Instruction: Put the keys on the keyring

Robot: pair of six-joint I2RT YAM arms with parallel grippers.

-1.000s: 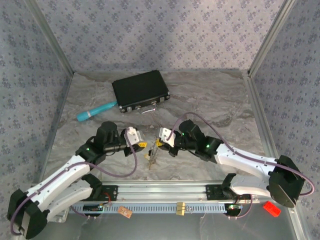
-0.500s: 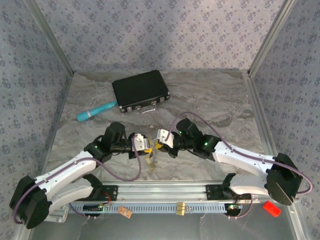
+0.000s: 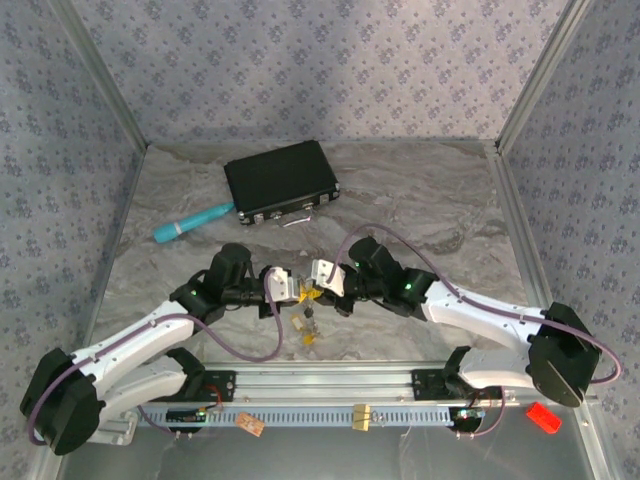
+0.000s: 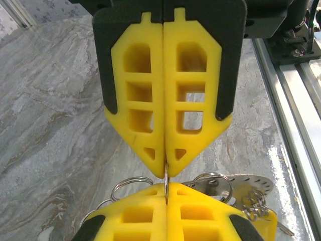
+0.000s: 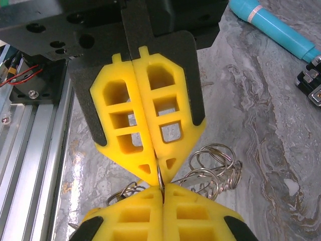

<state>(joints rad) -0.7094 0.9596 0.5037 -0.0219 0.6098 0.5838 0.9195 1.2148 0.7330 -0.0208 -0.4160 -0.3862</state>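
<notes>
L gripper: jaws fully together, nipping thin wire loop edge-on. R gripper: same, pinching that loop from opposite side, tips nearly touching. Loop prob. split ring of bunch, can't confirm. Metal piece, flat grey, holed along edge, sits just beside tips in same bunch. Keys dangle under tips.
Handling: light, stiff, springy steel, slick, so likely slips from pads. Grip flat across wire near split end; take keys by plastic heads.
</notes>
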